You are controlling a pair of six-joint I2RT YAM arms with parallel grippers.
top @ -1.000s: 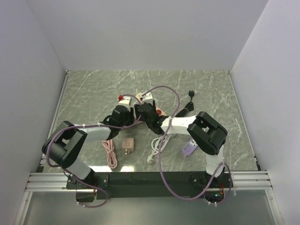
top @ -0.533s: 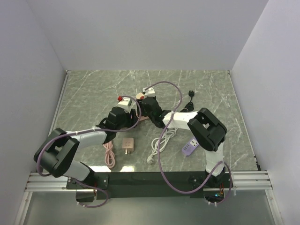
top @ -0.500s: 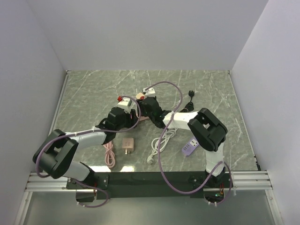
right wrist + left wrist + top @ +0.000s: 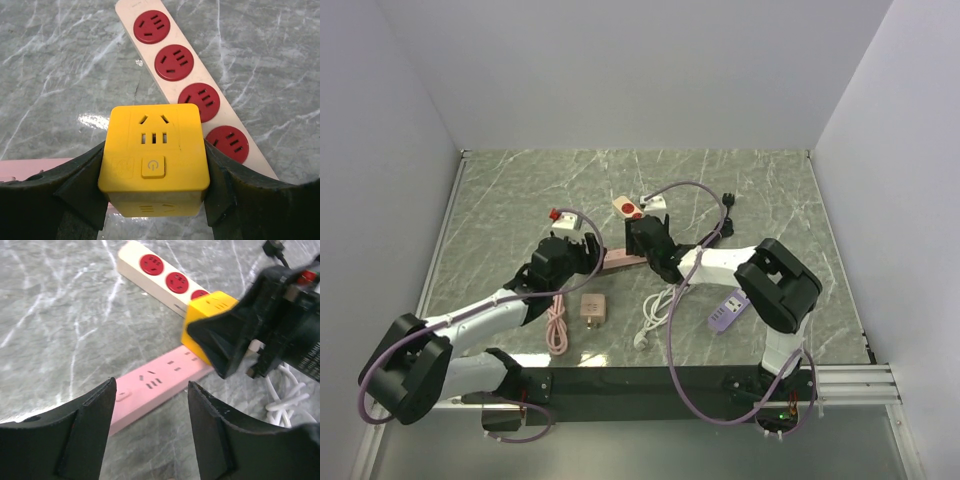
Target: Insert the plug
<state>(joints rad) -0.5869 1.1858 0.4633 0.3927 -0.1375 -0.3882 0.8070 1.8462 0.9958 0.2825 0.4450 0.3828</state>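
Reaches the left arm (image 4: 485,308) low from its base, forward and to the right, forearm stretched long toward the middle of the table, wrist tipped downward. Holds the left gripper (image 4: 150,390) spread wide, both dark fingers (image 4: 87,430) bare and clamping nothing. Folds the right arm (image 4: 720,265) sharply at the elbow and sends the white forearm leftward toward the middle. Clamps the plug (image 4: 154,165) in the right gripper (image 4: 155,150), one finger pressed on each side face, the socket face turned up toward the wrist camera. Points the two grippers at each other, near but apart.
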